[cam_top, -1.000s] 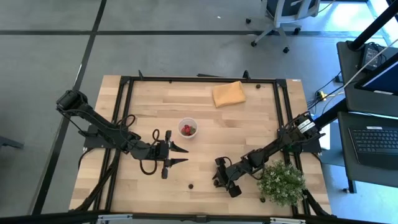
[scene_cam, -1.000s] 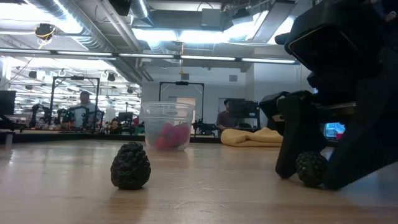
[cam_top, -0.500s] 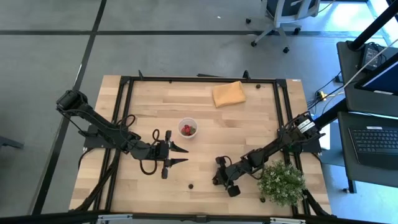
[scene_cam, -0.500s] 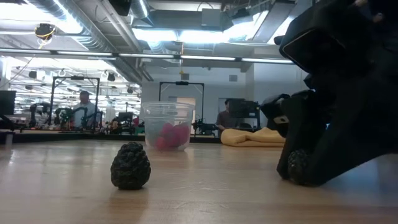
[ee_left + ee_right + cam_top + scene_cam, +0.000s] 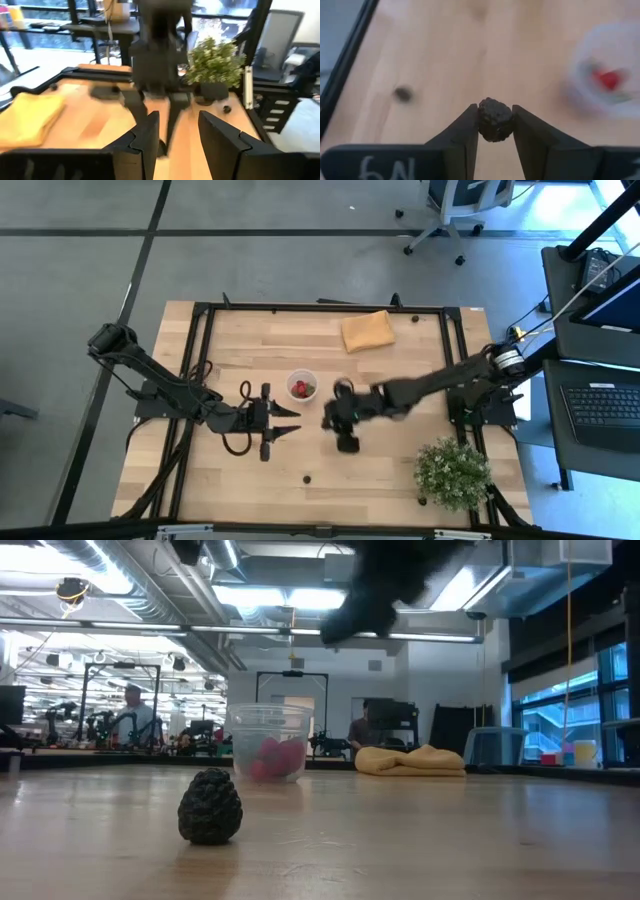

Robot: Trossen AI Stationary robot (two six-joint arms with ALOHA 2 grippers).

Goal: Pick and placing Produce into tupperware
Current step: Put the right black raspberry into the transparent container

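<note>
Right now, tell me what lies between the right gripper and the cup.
Only bare table, per the high view; right gripper carries a dark berry beside the cup.

A: The counter (image 5: 400,370) is pale wood with visible grain and a matt face, framed by dark metal bars.

B: And the cup at the middle of the frame?

A: The tupperware (image 5: 268,740) is thin translucent plastic, smooth and faintly glossy. The dark berry (image 5: 210,806) at lower left of the low view is matt and bumpy all over, like the berry in the grip (image 5: 495,120) between the right hand's smooth matt black plastic fingers (image 5: 465,135).

B: The yellow thing?

A: Soft folded cloth (image 5: 410,760), matt, gently rumpled.
</note>
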